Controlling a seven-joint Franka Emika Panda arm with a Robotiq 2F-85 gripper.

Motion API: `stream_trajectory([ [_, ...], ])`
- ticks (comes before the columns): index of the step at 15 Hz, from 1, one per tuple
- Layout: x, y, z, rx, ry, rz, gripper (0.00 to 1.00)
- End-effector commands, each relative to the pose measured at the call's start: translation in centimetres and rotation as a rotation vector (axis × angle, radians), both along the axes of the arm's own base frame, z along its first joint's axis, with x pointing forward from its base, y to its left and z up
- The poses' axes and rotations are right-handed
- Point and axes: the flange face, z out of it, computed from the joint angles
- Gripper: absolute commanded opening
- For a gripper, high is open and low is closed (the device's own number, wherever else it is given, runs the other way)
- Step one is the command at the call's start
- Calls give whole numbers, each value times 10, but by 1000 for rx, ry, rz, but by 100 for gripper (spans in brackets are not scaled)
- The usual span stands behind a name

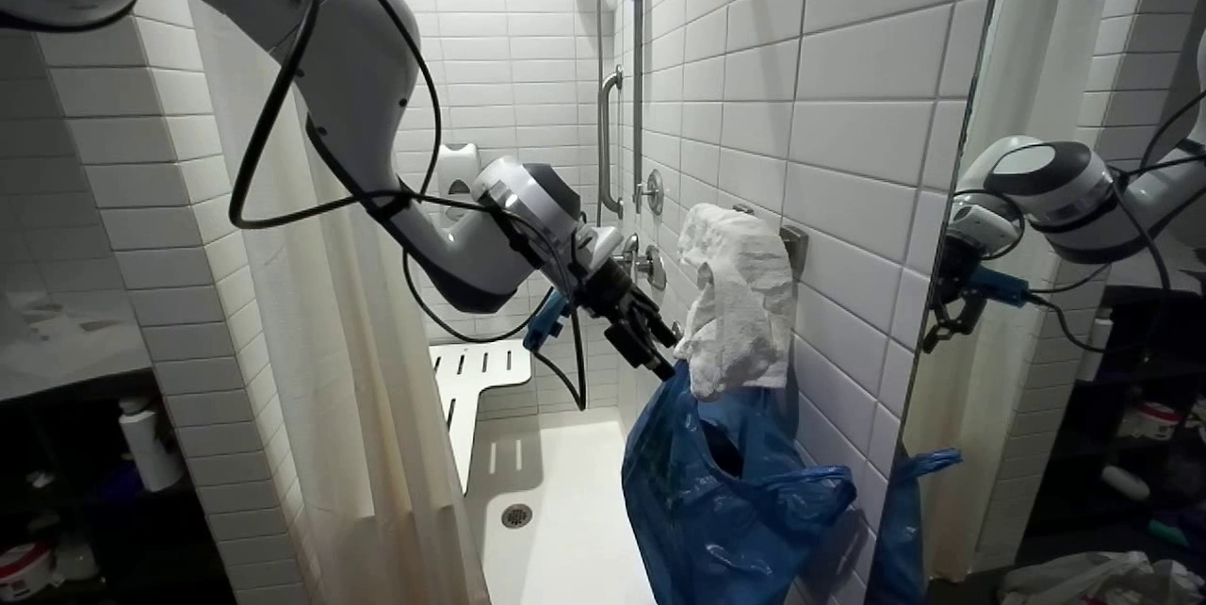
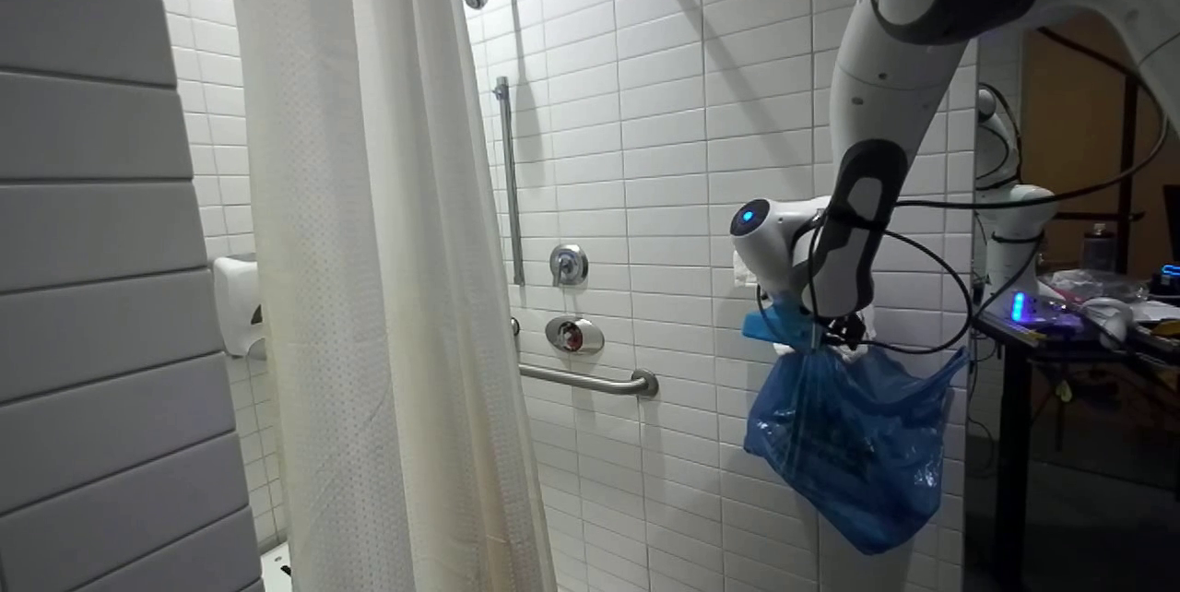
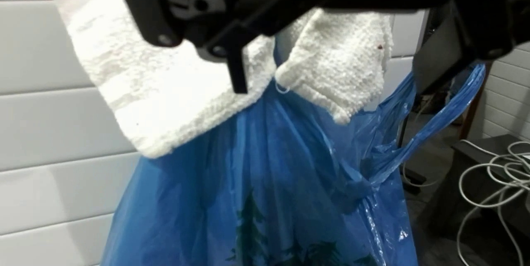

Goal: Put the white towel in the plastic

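Note:
The white towel (image 1: 737,299) drapes from a wall holder (image 1: 794,250), its lower edge in front of the top of the plastic. The plastic, a glossy blue bag (image 1: 725,501), hangs under it against the tiles, with a dark opening in its side. My gripper (image 1: 668,353) points down beside the towel's lower left edge, close to the bag's top. Whether it touches either cannot be told. In the wrist view the jaws stand wide apart, the towel (image 3: 198,88) and bag (image 3: 265,154) showing beyond them. In an exterior view the arm covers most of the towel (image 2: 743,271).
A shower curtain (image 1: 330,303) hangs opposite the tiled wall. A white perforated seat (image 1: 480,369), grab bar (image 1: 608,143) and shower valves (image 1: 650,266) lie beyond the arm. A mirror (image 1: 1046,303) adjoins the bag's wall. A cluttered table (image 2: 1069,325) stands beyond the wall's end.

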Motion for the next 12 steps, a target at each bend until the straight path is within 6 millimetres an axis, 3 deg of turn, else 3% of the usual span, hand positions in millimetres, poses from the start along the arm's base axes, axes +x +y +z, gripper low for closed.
stream_trajectory([
  [1,-2,-10,15,-52,-4,-31,100],
  [7,-6,-35,36,-96,-4,-83,100],
  [12,-6,-37,37,-92,-1,-93,100],
])
